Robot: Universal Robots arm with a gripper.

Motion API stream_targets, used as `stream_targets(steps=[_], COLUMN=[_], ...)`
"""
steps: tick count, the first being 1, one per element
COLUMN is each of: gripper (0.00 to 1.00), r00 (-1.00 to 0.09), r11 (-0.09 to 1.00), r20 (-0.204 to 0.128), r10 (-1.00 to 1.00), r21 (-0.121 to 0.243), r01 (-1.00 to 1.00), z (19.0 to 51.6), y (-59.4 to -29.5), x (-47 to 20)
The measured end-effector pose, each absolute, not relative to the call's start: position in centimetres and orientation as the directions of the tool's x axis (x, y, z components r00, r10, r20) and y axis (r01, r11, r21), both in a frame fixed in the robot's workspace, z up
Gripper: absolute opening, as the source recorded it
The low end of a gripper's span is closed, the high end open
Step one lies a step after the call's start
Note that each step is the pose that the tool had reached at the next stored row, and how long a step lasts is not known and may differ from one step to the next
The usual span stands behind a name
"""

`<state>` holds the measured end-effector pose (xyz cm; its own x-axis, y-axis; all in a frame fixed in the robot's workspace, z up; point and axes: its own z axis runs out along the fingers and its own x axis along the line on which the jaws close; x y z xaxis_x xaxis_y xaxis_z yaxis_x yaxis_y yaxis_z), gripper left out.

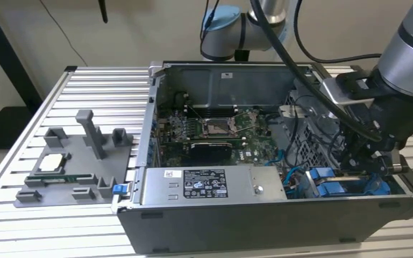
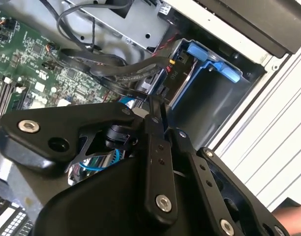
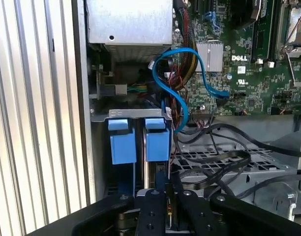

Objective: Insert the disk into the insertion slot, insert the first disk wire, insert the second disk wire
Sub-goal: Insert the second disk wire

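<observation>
I see my black two-finger gripper (image 1: 361,166) low at the exterior view's right, down inside the open dark grey computer case (image 1: 264,226), over the dark grey metal drive cage bay with blue rails (image 1: 335,185). In the first wrist view the fingers (image 3: 155,196) look pressed nearly together on a thin dark connector; I cannot tell what exactly they pinch. The silver-grey disk in its bright blue carrier (image 3: 157,142) sits in the bay beside a second blue carrier (image 3: 122,142), below the looping blue cable (image 3: 190,73).
</observation>
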<state>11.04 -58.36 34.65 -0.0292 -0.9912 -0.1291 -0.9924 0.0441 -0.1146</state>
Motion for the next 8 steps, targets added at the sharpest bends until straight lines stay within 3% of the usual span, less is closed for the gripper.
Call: stream_targets(steps=[8], gripper=[0.00], r00=[-0.029], r11=[0.044], r20=[-0.129], r10=[-0.991], r21=[-0.115], r01=[-0.992], z=[34.20], y=[-58.36], x=[11.57])
